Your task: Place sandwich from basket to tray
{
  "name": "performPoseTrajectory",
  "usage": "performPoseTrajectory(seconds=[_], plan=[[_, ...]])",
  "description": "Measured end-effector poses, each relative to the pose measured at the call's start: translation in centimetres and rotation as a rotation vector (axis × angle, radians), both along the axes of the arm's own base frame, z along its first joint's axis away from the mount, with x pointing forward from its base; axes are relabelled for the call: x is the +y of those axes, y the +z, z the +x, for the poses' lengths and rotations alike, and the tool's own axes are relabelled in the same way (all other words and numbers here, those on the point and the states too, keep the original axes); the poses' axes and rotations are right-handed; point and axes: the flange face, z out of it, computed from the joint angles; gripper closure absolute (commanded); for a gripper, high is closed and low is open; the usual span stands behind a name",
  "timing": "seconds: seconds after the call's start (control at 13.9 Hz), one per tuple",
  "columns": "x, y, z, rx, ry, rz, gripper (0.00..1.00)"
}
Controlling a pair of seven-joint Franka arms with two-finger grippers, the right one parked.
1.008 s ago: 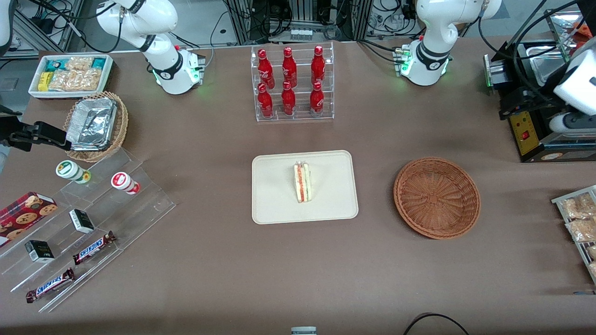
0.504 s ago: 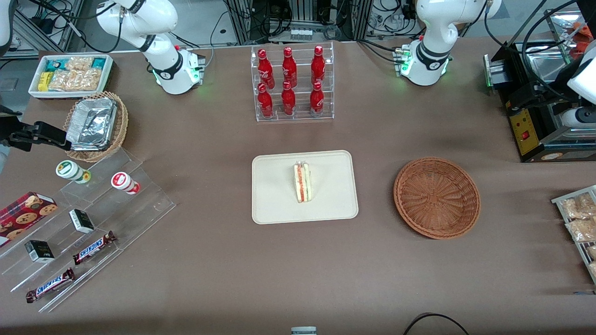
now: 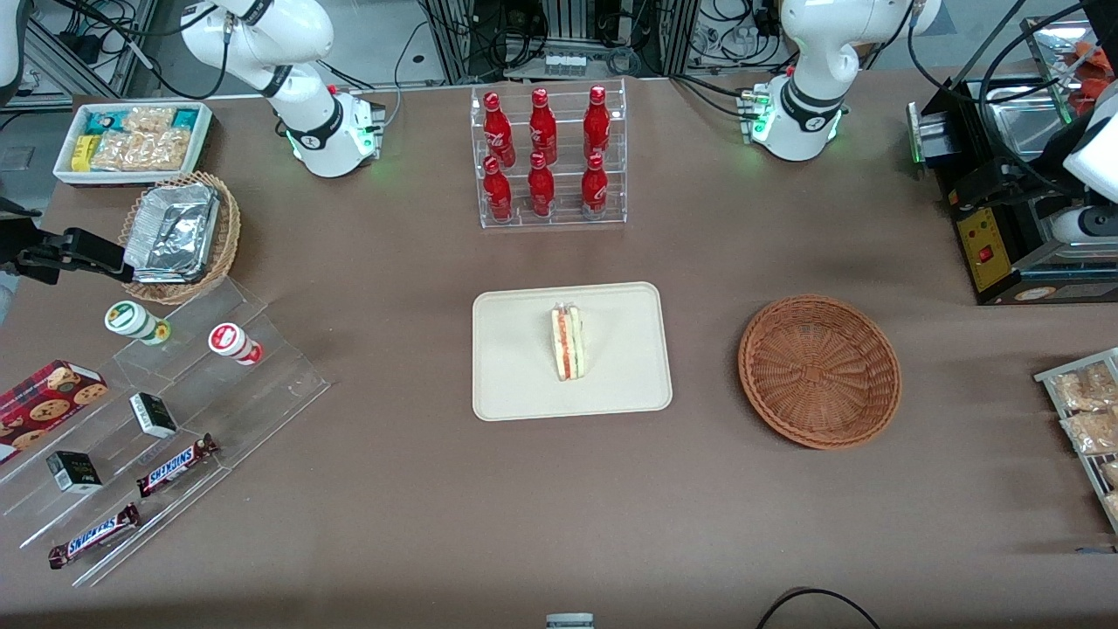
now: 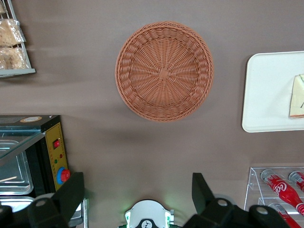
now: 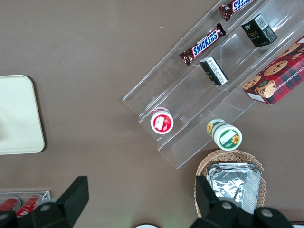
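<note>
Gripper (image 4: 137, 194) still high, open; sandwich (image 3: 568, 342) upright on tray (image 3: 524, 349).

Brown table (image 3: 419, 524); metal racks, cables, perhaps shelving.

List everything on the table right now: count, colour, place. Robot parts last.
sandwich: 1, white bread with red-green filling, on the tray
tray: 1, cream, mid-table
basket: 1, reddish-brown wicker, empty, beside the tray toward the working arm's end
cola bottles: 6, red, in a clear rack farther from the front camera than the tray
foil containers: silver, in a tan wicker basket toward the parked arm's end
white bin: 1, holding snack packets, toward the parked arm's end
Snickers bars: 2, brown, on a clear stepped stand
cookie box: 1, red
gripper: jaws open, raised high above the table, holding nothing, toward the working arm's end
</note>
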Motion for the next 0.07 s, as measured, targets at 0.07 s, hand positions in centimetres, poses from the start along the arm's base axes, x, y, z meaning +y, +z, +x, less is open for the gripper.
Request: performPoseTrajectory(seconds=[0.07], plan=[[0.0,-0.25,0.15,0.005,0.0,0.0,0.0]])
